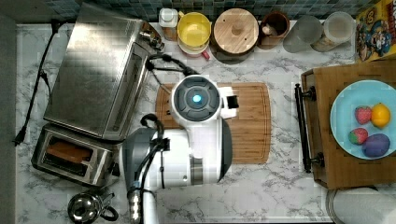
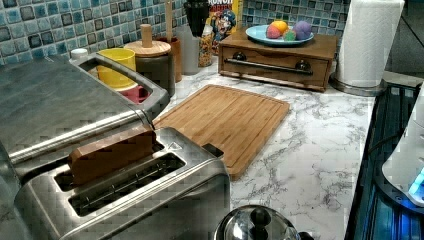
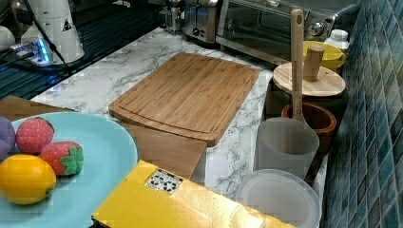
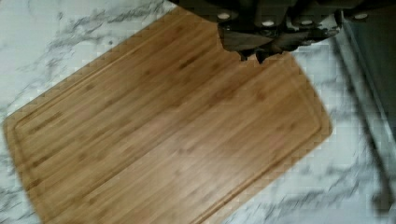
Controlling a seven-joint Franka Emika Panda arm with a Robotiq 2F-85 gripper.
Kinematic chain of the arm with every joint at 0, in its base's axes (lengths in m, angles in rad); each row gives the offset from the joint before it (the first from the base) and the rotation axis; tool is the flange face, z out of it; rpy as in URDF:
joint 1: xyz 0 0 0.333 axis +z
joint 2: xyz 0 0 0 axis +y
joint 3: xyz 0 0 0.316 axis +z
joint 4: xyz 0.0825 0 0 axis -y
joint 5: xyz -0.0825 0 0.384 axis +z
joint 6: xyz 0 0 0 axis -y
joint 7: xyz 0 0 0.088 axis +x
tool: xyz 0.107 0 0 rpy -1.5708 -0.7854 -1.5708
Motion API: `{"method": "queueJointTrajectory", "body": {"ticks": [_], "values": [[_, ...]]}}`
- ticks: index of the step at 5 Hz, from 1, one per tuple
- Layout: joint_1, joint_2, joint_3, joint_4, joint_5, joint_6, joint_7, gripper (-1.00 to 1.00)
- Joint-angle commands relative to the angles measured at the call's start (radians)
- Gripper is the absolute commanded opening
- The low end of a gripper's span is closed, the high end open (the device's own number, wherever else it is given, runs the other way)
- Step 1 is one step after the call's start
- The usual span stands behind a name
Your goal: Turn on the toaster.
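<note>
toaster first: you'll find it at the top view's lower left, standing on the marble counter just beside the toaster oven, with a brown slab sticking up out of one of its two long slots. in the left view the slab sits in the slot nearer the oven, and the other slot looks bare. in the right view the toaster is at the far end of the counter.

by size from there: the counter carries everything. the toaster oven is the biggest thing on it, flat-topped and steel, at the top view's left. the white arm comes in from the top view's bottom edge, and its wrist hangs over the left part of the wooden cutting board, well apart from the toaster. a wooden box with a drawer and a black handle lies at the top view's right and bears a pale blue plate of toy fruit. a shiny lidded pot stands just below the toaster in the top view.

the gripper hangs over the board in the wrist view; its two tips are drawn close together with nothing between them.
</note>
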Motion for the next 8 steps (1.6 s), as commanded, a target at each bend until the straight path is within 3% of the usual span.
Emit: {"method": "queueJointTrajectory", "body": {"ticks": [1,4,5,6,8], "values": [[0.125,-0.246,0.132,-0.133,0.113,-0.027,0.005,-1.0],[0.179,-0.272,0.249,-0.25,0.16,-0.032,0.056,-1.0],[0.126,-0.288,0.307,-0.289,0.199,-0.005,0.05,-1.0],[0.168,-0.275,0.282,-0.314,0.187,0.044,0.087,-1.0],[0.189,-0.275,0.324,-0.371,0.233,0.178,0.083,-1.0]]}}
